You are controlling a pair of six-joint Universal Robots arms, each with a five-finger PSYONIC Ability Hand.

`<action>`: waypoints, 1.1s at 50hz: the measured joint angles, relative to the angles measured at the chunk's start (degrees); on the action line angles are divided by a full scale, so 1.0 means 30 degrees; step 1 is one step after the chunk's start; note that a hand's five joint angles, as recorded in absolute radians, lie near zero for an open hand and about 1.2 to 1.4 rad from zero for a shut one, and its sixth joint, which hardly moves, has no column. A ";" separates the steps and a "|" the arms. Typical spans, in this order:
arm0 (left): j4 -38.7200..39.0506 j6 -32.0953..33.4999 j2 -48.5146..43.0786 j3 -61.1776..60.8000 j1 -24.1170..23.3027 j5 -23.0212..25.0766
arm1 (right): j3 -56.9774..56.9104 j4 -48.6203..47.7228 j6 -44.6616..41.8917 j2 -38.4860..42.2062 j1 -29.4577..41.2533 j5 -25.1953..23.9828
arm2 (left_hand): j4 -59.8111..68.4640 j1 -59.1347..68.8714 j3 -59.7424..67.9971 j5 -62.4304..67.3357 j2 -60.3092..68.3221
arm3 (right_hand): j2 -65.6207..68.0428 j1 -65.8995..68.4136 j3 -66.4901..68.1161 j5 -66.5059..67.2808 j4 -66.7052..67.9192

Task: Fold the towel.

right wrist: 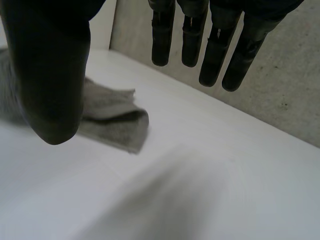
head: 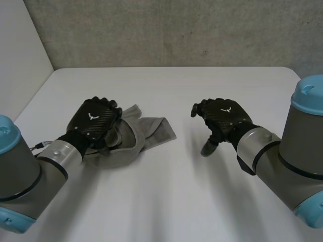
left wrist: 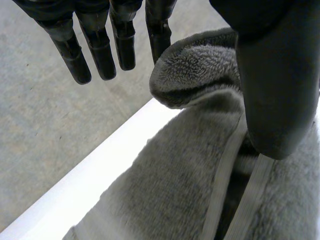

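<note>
The grey towel (head: 147,132) lies crumpled in a loose heap on the white table (head: 166,196), left of the middle. My left hand (head: 94,120) rests over the heap's left part. In the left wrist view its fingers (left wrist: 101,56) stand straight and clear of the cloth, and a raised fold of the towel (left wrist: 192,75) sits between them and the thumb (left wrist: 275,100). My right hand (head: 222,117) hovers over bare table to the right of the towel, open and empty. Its straight fingers (right wrist: 215,47) point past the towel's near corner (right wrist: 117,125).
A grey wall (head: 166,30) runs along the table's far edge, and a pale panel (head: 20,55) stands at the left. The towel's right part lies between the two hands, and bare tabletop in front of them.
</note>
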 measured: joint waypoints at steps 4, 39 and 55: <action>0.0042 0.0036 0.0022 -0.0213 0.0688 0.0030 | -0.0457 -0.0290 0.1990 0.0393 0.0367 0.0013 | -0.0174 -0.0183 -0.0198 -0.0122 -0.0121 | 0.0000 0.0000 0.0000 -0.0002 0.0000; 0.0767 -0.0136 -0.1300 -0.0574 0.2800 0.0985 | -0.6975 -0.0602 0.5753 0.7784 0.5070 0.1822 | -0.0813 -0.0755 -0.0835 -0.0688 -0.0769 | 0.0023 0.0041 0.0023 0.0398 0.0055; 0.0524 -0.1576 -0.0454 -0.1305 0.2146 0.3930 | -0.7271 -0.1742 0.4612 0.8609 0.5175 0.2908 | -0.0829 -0.0755 -0.0835 -0.0748 -0.0800 | 1.6524 1.6987 1.7199 1.8226 1.7647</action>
